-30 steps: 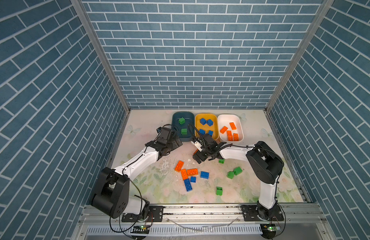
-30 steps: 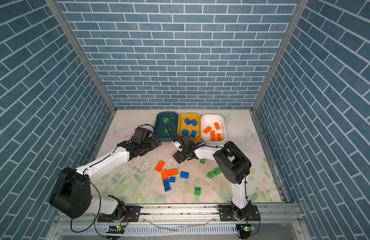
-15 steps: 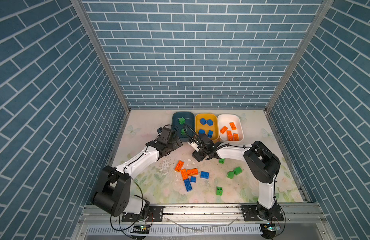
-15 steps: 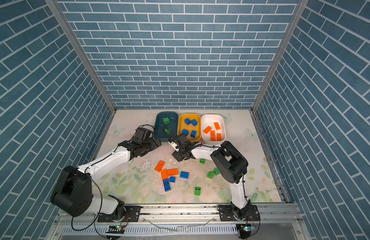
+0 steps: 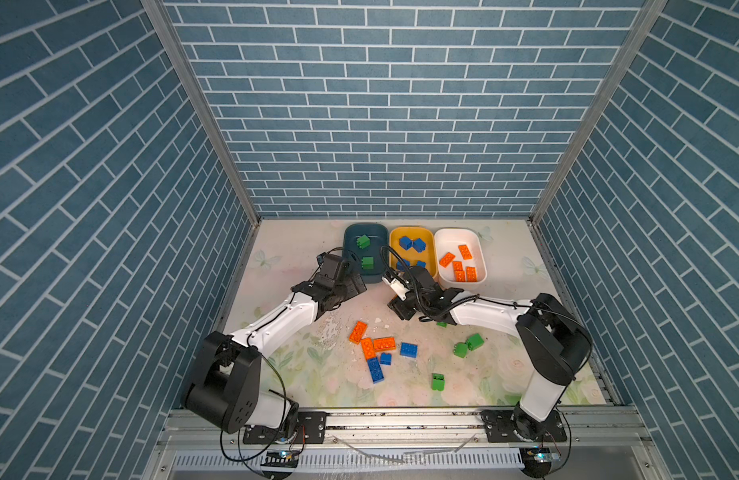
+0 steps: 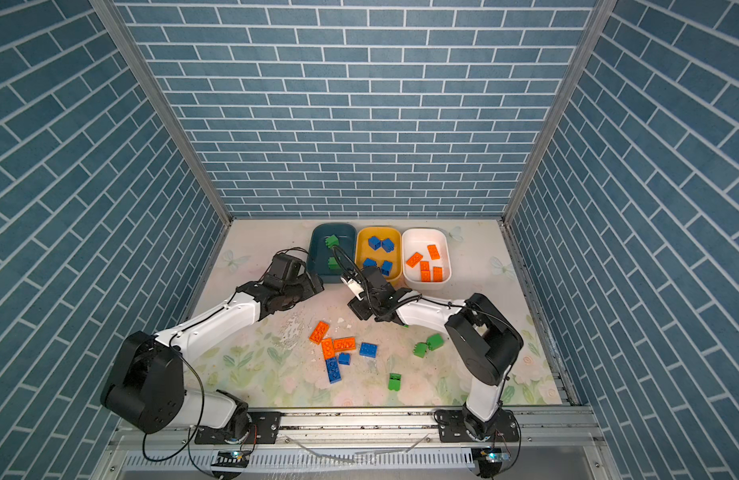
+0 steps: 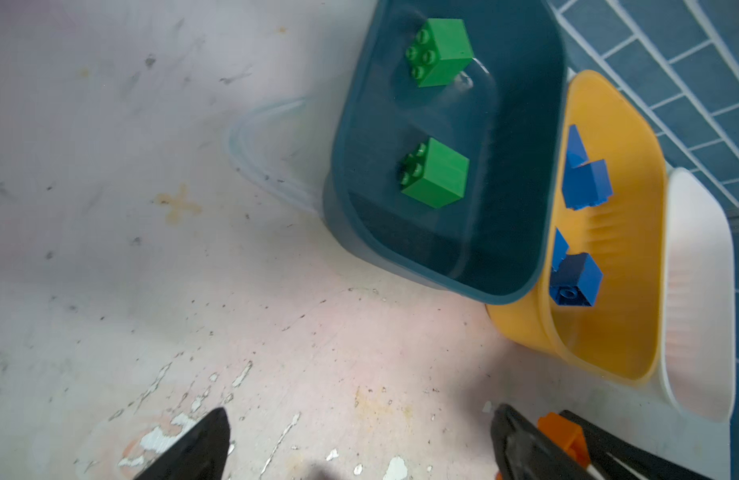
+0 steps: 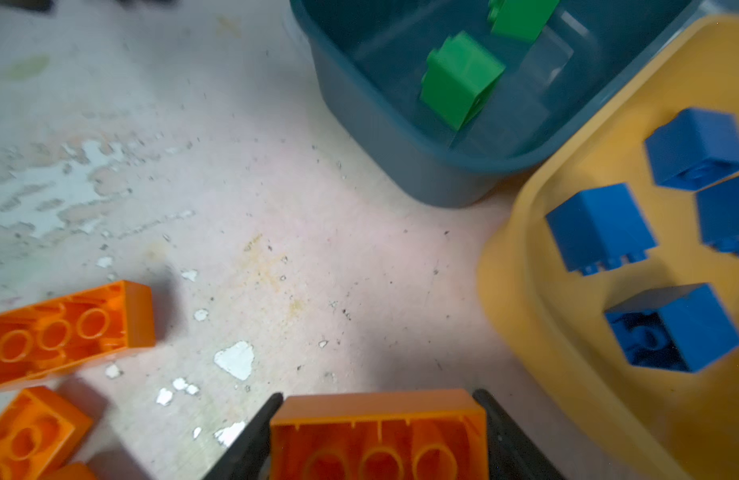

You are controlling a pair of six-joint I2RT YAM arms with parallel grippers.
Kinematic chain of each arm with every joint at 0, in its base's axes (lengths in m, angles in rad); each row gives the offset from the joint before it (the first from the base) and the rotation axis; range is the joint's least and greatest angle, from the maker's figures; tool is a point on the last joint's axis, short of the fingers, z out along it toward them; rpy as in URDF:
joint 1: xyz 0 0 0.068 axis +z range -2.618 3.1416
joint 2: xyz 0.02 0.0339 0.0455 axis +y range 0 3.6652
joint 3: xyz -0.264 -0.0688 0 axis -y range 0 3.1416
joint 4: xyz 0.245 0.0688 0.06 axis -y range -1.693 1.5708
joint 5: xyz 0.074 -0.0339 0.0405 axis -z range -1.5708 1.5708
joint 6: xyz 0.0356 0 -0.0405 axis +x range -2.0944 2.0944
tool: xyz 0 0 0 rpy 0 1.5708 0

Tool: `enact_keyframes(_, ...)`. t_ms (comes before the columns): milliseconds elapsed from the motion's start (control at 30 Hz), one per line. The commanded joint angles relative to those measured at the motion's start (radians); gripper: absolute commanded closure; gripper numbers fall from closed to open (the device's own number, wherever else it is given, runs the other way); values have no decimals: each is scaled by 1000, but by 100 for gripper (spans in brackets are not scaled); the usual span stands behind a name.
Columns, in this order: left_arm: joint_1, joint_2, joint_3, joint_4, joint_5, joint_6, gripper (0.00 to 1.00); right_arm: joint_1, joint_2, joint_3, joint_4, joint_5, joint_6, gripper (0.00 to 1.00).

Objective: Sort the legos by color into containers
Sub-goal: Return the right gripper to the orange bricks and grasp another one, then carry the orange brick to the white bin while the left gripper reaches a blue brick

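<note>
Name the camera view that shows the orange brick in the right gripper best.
Right wrist view: the orange brick fills the foreground, hollow underside toward the camera, clamped in the right gripper. In both top views that gripper hides it. The left wrist view shows only an orange sliver, possibly that brick.

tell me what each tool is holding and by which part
right tool grips an orange brick by its two short ends; left tool is open, holding nothing
</note>
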State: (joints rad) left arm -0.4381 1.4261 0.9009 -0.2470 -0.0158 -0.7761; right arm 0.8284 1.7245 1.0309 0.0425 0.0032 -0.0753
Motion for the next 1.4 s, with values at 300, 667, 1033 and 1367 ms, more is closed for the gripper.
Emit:
enact_keyframes(300,-168,0,145,-71,6,475,1,-297,-233,-113,72,22,194,48)
enact_keyframes(667,-320,2,65,16,148,949,1,-508,-18,108,-91,11,270,48)
enact_keyframes(1033,-516,113,128,-289,218,1334,1,-560,274,461,-217,16,233,46)
enact_keyframes(1367,-605,230,171,-317,102,1403,7,-560,360,607,-237,-1,310,23)
